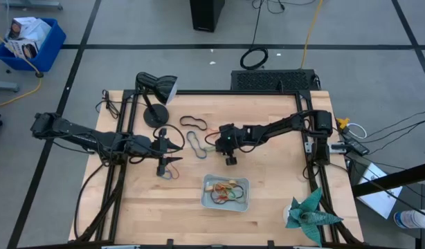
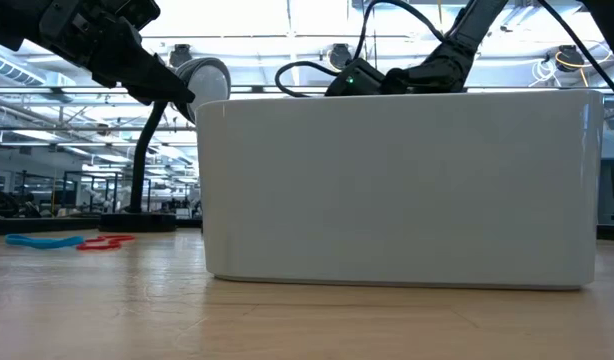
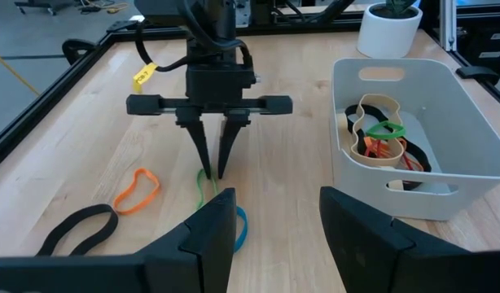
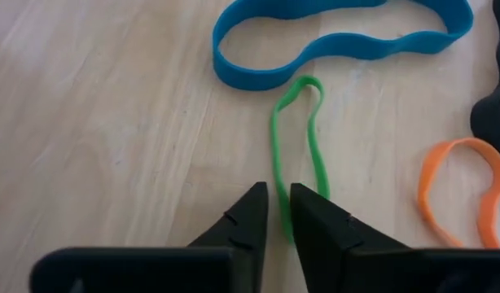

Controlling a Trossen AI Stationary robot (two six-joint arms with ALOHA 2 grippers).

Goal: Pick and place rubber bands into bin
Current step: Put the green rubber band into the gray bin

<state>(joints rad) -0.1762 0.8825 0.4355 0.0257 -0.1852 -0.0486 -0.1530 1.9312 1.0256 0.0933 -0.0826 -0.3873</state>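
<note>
Several rubber bands [image 1: 224, 191] already lie in the bin [image 1: 244, 201] from above, while the right gripper [image 1: 230, 160] sits low among the loose bands at mid-table and the left gripper [image 1: 172, 151] waits just beside them, jaws well spread and empty. At table level the bin's white wall fills the picture; a blue band [image 2: 42, 241] and a red band [image 2: 106, 241] lie flat off to one side. From the left wrist, the right gripper's fingers [image 3: 199, 144] angle down, tips nearly together over the green band [image 3: 203, 185]. Right wrist now: one green band, long axis running straight away from the jaws, its near end caught between the almost-closed tips; one blue band [image 4: 339, 41] lies beyond it, one orange band [image 4: 458, 193] to the side. Whether the pinch truly holds, I cannot tell.
</note>
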